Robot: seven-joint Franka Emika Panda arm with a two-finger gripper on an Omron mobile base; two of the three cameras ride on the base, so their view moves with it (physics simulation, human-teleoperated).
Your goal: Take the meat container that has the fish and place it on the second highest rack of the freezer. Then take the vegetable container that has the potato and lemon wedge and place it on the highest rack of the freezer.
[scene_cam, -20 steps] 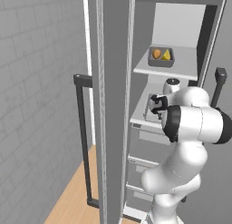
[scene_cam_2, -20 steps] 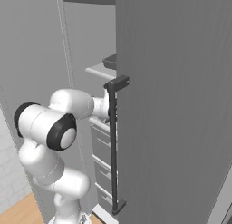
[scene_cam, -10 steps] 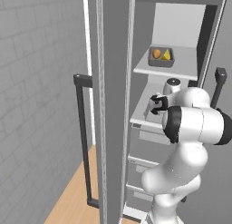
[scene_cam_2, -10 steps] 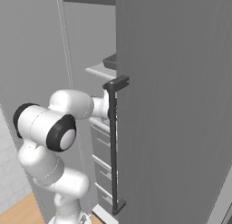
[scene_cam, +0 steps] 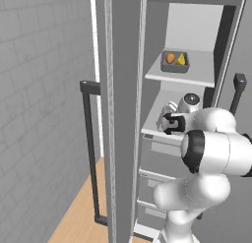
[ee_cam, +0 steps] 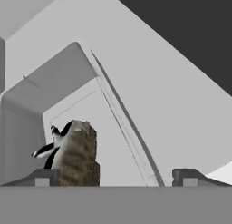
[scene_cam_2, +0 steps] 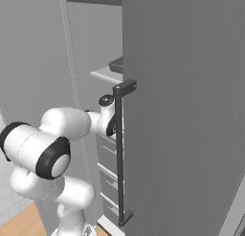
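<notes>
The vegetable container [scene_cam: 174, 61], a grey tray holding an orange potato and a yellow lemon wedge, stands on the upper freezer rack [scene_cam: 182, 77]; its edge [scene_cam_2: 116, 65] peeks past the door. My gripper [scene_cam: 166, 124] reaches in at the rack below [scene_cam: 156, 131]. In the hand view the brown scaly fish [ee_cam: 76, 157] lies close in front of the left fingertip [ee_cam: 43, 177], with the grey walls of the meat container [ee_cam: 43, 85] around it. The gripper [ee_cam: 116, 178] is open, fingers wide apart, nothing clamped between them.
The open right freezer door [scene_cam: 123, 114] with its dark handle [scene_cam: 91, 148] stands close beside the arm. The right door [scene_cam_2: 186, 111] and its handle [scene_cam_2: 119, 149] hide most of the hand. Drawers [scene_cam: 160, 158] sit under the racks. A grey brick wall [scene_cam: 39, 89] is at left.
The arm's elbow has sunk a little and the hand has dropped slightly at the second rack. The vegetable container has not moved.
</notes>
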